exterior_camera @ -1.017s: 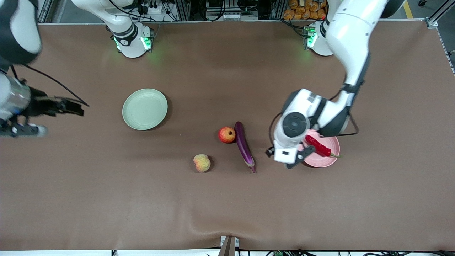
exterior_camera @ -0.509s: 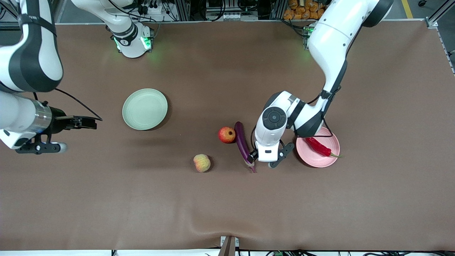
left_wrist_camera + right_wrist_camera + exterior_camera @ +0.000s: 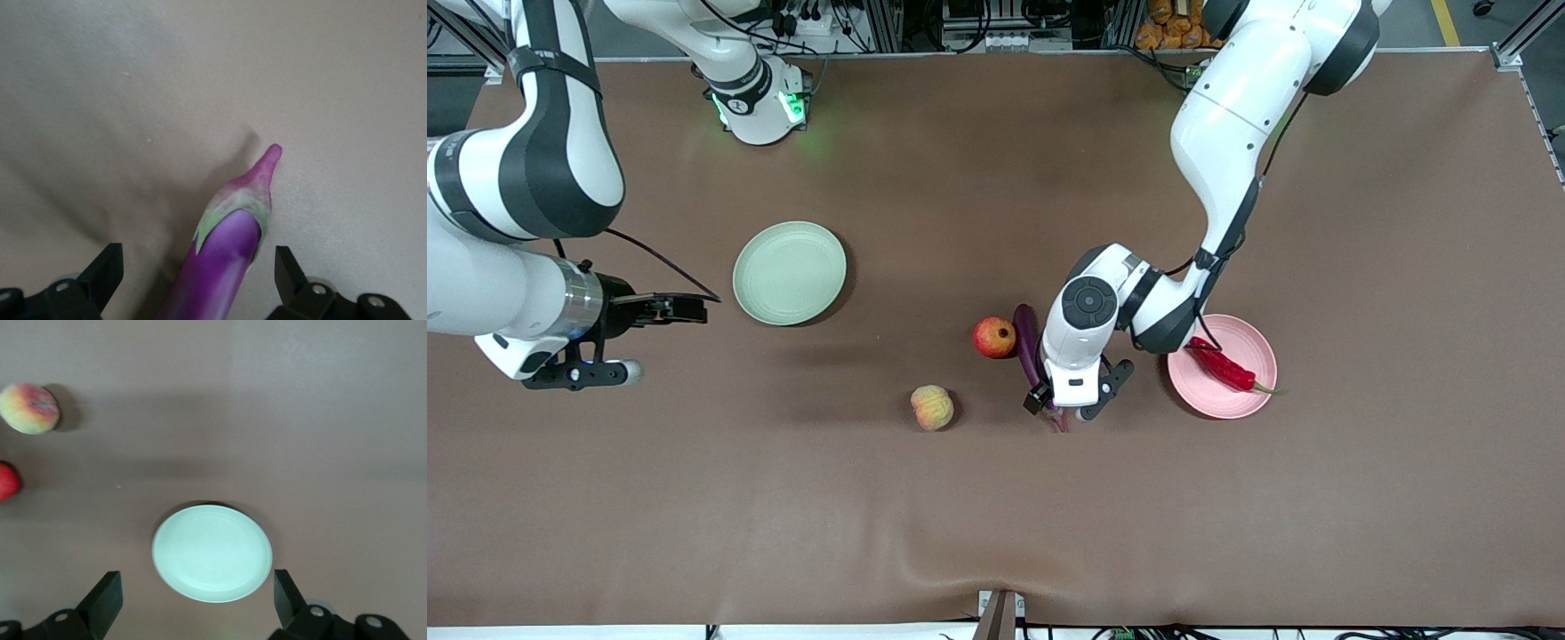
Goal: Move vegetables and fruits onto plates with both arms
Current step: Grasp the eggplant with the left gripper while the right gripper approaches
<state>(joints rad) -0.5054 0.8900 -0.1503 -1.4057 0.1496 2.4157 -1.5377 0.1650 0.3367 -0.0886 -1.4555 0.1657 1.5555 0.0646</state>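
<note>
While its jaws stand released, the left gripper (image 3: 197, 277) straddles the stem end of the eggplant (image 3: 223, 257), whose long axis runs straight between the fingers toward the pomegranate (image 3: 994, 337). A second ago this gripper hung over the pink plate (image 3: 1249, 401). The right gripper (image 3: 680, 308), open, has drifted toward the green plate (image 3: 789, 272).
</note>
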